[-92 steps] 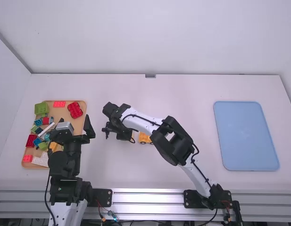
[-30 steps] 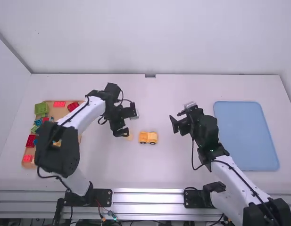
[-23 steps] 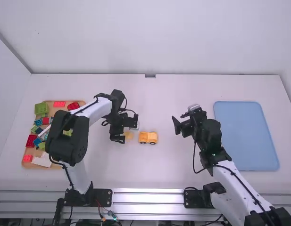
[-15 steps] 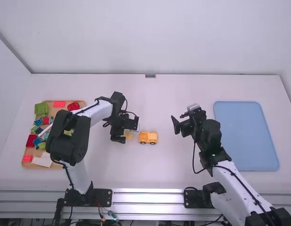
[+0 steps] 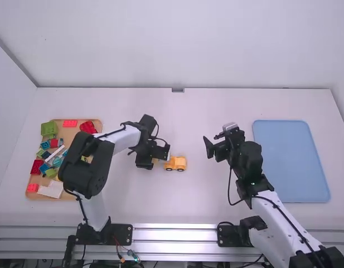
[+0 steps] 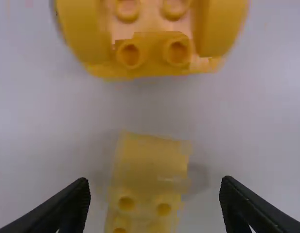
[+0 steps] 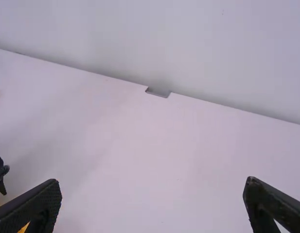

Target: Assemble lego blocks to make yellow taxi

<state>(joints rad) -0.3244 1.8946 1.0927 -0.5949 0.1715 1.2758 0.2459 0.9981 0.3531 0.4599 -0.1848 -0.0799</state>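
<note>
At the left, a wooden tray (image 5: 68, 135) held a green block (image 5: 49, 128), a flat red brick (image 5: 70, 123), white pieces (image 5: 51, 190) and other coloured blocks. To its right, the left gripper (image 5: 153, 158) was low over the white table (image 5: 132, 206), its jaws released and spread to either side of a small yellow studded block (image 6: 150, 162). That block sat between them, apart from both, with table surface visible along each side.

Just beyond the fingertips, apart from the studded block, lay the yellow wheeled vehicle base (image 5: 175, 163); it was outside the left gripper's jaws, its studs visible in the left wrist view. Farther right, the right gripper (image 5: 212, 142) was above the table, jaws released and wide apart, the vehicle base outside them. Near the right edge of the table lay a blue tray (image 5: 291, 162).
</note>
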